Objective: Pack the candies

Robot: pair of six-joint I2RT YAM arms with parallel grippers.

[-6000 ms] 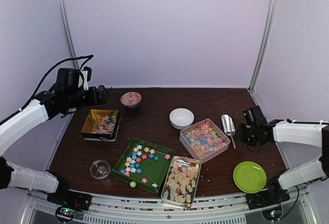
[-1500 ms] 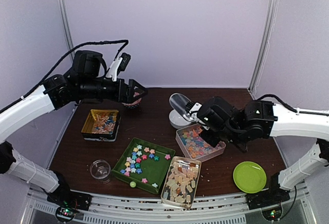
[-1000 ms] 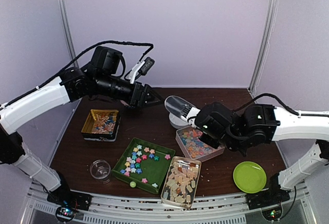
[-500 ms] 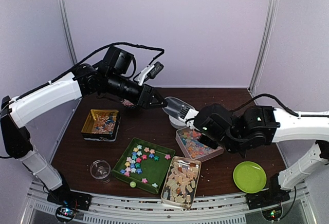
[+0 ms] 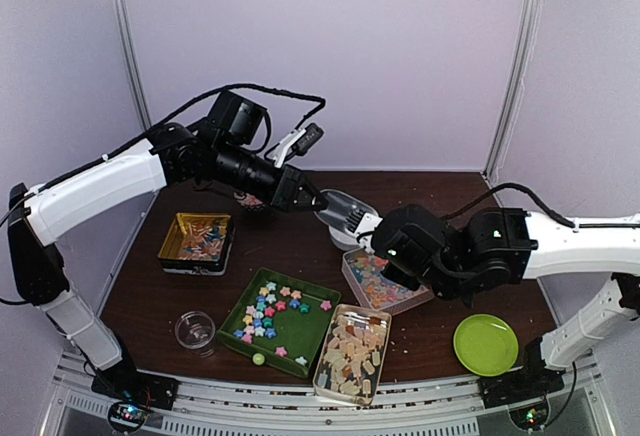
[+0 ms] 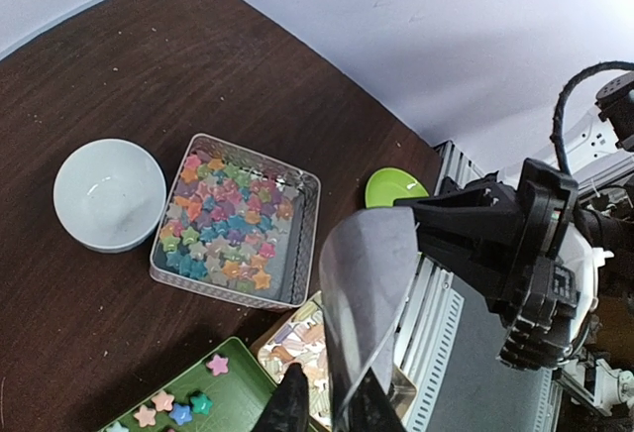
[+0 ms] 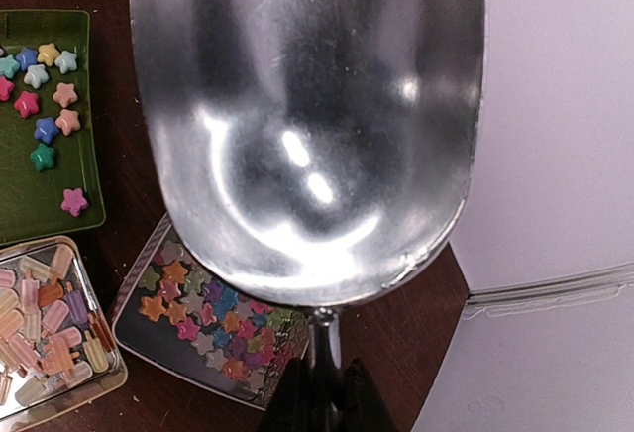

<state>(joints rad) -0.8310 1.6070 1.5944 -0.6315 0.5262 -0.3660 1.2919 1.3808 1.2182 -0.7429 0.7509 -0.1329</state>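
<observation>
The left gripper (image 5: pixel 308 199) has come across, and its narrow fingers now straddle the lip of the empty shiny metal scoop (image 5: pixel 347 210); whether they pinch it, I cannot tell. The right gripper (image 7: pixel 319 392) clamps the handle, above the clear square box (image 6: pixel 309 244) holding the pastel star candies (image 6: pixel 223 224). A handover seems to be starting.

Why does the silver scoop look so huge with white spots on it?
Right wrist view: the shiny metal scoop is very close to the camera, so it fills the picture; the white spots are glare on its polished bowl. Left wrist view: it looks duller grey, without sharp spots.
</observation>
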